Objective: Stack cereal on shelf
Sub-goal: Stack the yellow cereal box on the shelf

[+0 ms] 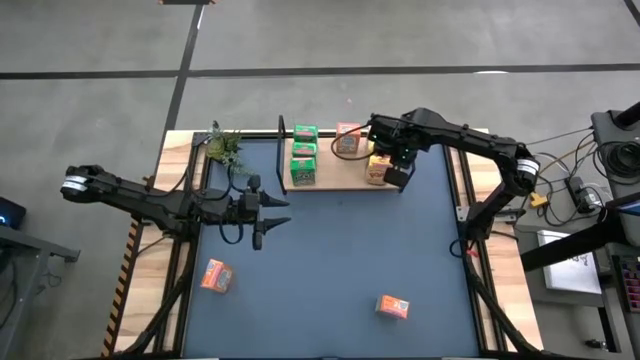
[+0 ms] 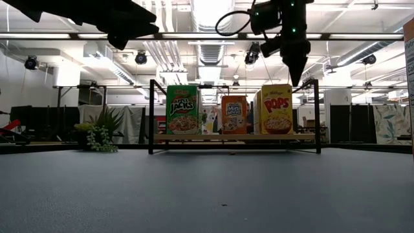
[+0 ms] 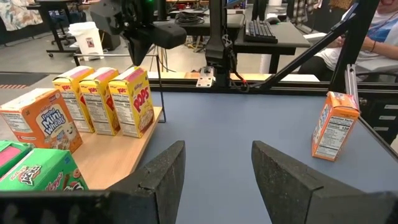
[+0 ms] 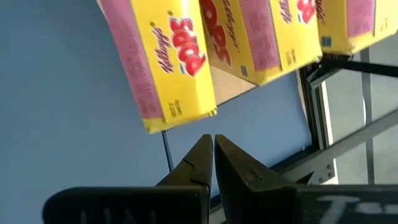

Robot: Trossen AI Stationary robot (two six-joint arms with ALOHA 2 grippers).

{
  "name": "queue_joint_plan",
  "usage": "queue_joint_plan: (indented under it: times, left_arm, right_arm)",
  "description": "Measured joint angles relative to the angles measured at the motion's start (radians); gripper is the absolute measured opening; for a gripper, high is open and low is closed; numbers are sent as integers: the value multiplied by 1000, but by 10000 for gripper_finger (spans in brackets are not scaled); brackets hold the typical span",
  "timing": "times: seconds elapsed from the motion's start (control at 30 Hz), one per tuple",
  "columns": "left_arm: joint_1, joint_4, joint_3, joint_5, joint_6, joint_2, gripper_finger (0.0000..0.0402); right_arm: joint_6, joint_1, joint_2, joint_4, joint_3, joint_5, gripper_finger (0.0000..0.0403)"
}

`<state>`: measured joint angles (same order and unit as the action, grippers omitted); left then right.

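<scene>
The shelf (image 1: 340, 180) — a flat light-wood board with thin black upright posts — stands at the far edge of the counter (image 1: 330, 260), which is covered by a dark-blue mat. On it stand cardboard cereal boxes in rows: green boxes (image 1: 303, 155) at its left end, an orange-fronted box (image 1: 347, 140) in the middle, and three yellow boxes (image 3: 102, 101) with pink sides side by side at its right end. In the low view the fronts line up as green (image 2: 183, 109), orange (image 2: 234, 114) and yellow (image 2: 277, 108), all upright.

The right end effector (image 4: 213, 163) hangs above the shelf's right end, just beside the yellow boxes and not touching them; its two pointed dark fingers are clenched together with nothing between them.

The left end effector (image 3: 217, 171) hovers over the left middle of the counter, well apart from the shelf, its broad dark fingers released and spread around nothing.

Two more orange boxes lie loose on the mat near the front edge — one (image 1: 216, 275) on the left, one (image 1: 392, 306) on the right, both well apart from either end effector. A green plastic plant (image 1: 224, 146) sits at the far left corner, beside the shelf.
</scene>
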<state>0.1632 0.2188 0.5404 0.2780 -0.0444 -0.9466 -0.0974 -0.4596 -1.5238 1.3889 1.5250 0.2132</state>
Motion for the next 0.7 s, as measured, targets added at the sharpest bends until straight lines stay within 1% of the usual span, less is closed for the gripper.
queue_joint_plan:
  times: [0.4, 0.7]
  left_arm:
    - [0, 0, 0, 0, 0, 0, 168]
    - [0, 0, 0, 0, 0, 0, 168]
  right_arm:
    - [-22, 1, 0, -73, -3, -2, 9]
    - [-31, 1, 0, -92, -3, -2, 9]
